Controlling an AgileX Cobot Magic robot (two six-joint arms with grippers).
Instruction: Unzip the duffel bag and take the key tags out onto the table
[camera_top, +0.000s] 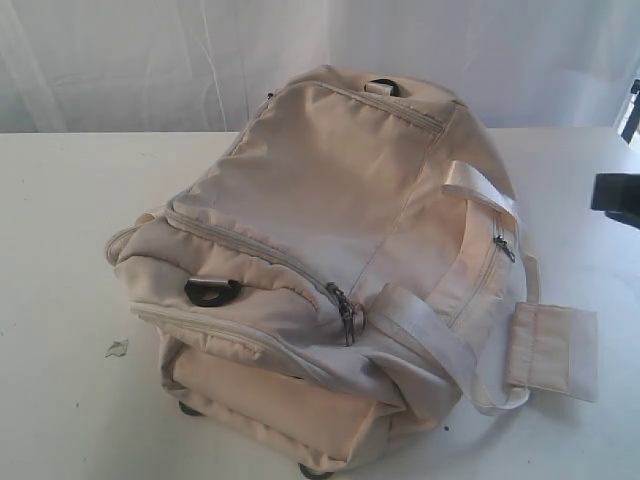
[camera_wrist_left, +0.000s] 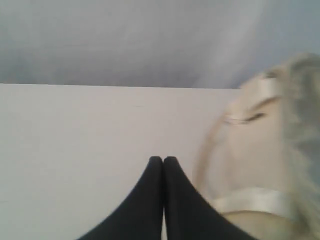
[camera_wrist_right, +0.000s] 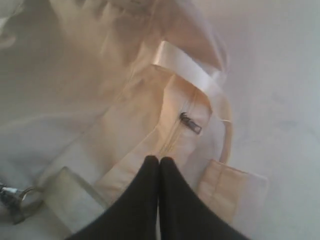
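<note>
Look at the duffel bag (camera_top: 330, 260), zipped shut on the surface (camera_top: 60, 300) — no key tags to see yet. Find the small zipper pull (camera_wrist_right: 190, 123) on the bag, near the right end effector (camera_wrist_right: 159, 159), tips pressed together. Keep the left end effector (camera_wrist_left: 163, 159), tips together too, beside the bag. Open up, pinch the pull — then tug slowly along the zipper.

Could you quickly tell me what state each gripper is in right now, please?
Left gripper: closed, holding nothing.
Right gripper: closed, holding nothing.
</note>
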